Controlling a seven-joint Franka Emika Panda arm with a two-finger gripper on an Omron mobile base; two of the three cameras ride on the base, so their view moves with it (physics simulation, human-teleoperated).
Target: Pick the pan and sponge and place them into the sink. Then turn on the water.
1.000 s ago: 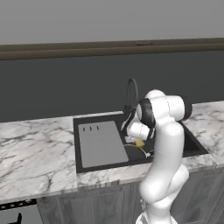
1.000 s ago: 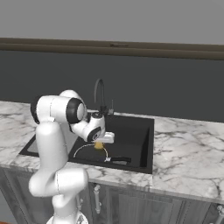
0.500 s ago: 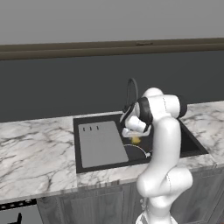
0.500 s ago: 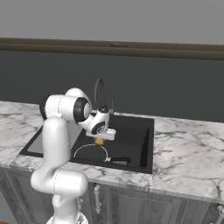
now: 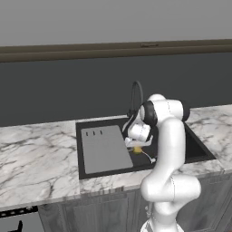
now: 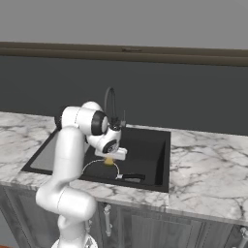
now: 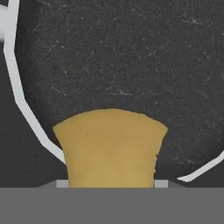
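My gripper (image 5: 137,146) hangs low inside the sink (image 5: 198,151), shut on the yellow-orange sponge (image 5: 137,150), which sticks out below the hand. Straight beneath it lies the round black pan (image 6: 96,170), its thin pale rim curving around and its short handle pointing right along the basin floor. From the right the sponge (image 6: 109,161) under the gripper (image 6: 110,157) hovers just above the pan's far edge. In the hand view the sponge (image 7: 111,148) fills the lower middle against the pan (image 7: 122,65); the fingertips are hidden behind it.
The grey drainboard (image 5: 104,149) covers the sink's left part. A dark arched faucet (image 5: 135,95) rises behind the basin, close to my hand. Marble counter (image 5: 31,158) runs on both sides, with a dark wall behind.
The arm has shifted its pose. The hand with the sponge rose slightly, then came back down over the pan, a little to the left. The grip on the sponge held.
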